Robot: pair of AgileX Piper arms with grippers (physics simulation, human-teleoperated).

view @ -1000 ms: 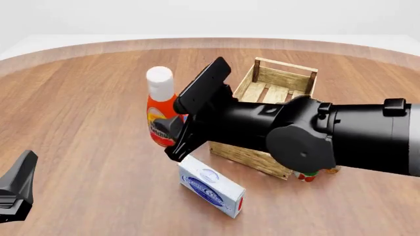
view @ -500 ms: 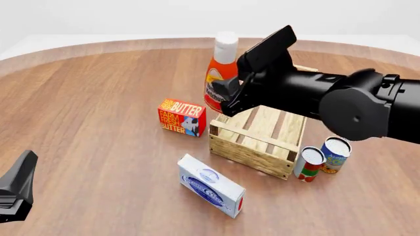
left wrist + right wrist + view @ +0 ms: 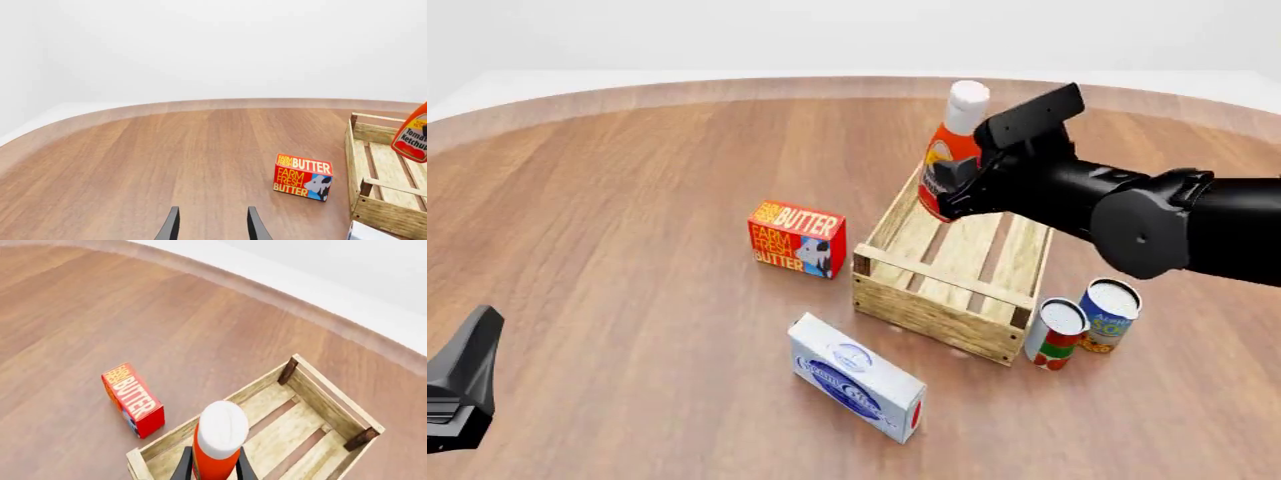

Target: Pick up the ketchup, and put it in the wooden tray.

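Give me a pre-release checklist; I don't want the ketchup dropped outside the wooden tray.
1. Grip: right gripper shut on the ketchup, fingers on both sides in the right wrist view. Ok.
2. Position: ketchup over the wooden tray, above its far left part. Ok.
3. Height: bottle base held above the slats, not resting. Ok for release.
4. Tray interior: the slats in view are free; the part under the arm is hidden. Cannot tell.
5. Butter box and cans stand outside the tray. Ok.
6. Left gripper open, away from the tray. Ok.

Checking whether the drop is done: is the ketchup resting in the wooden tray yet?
Not yet. The ketchup hangs roughly upright in the right gripper above the wooden tray, whose slats are bare.
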